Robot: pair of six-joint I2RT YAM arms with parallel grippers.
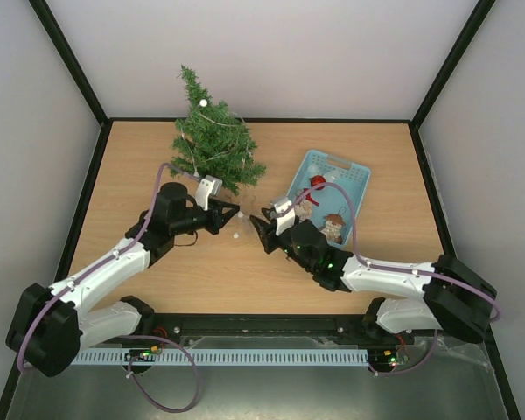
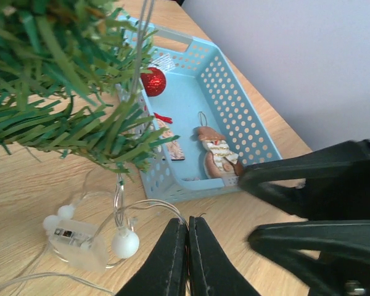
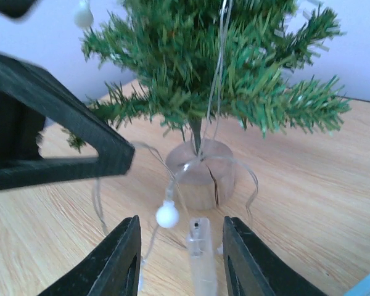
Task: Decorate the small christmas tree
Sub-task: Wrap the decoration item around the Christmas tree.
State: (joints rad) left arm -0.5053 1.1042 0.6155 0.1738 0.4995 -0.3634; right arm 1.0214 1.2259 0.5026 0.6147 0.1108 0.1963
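**A:** Where's the small christmas tree (image 1: 212, 140)?

**B:** Upright by the far edge of the bench (image 1: 157, 276), left of the middle. Its lowest branches spread above the left gripper (image 1: 232, 213).

**A:** How are that gripper's fingers?

**B:** Pressed tight together, no gap. I can't tell whether the light string (image 2: 125, 243) is caught between them.

**A:** And the right gripper (image 3: 179, 246)?

**B:** Its fingers are parted partway. The clear battery box (image 3: 200, 262) lies on the wood between them, and neither finger grips it. The two grippers face tip to tip at mid-bench, near but apart.

**A:** Any room on the right?

**B:** A blue basket (image 1: 341, 161) sits angled toward the far right corner, apart from the right edge. A strip of wood separates it from the tree.
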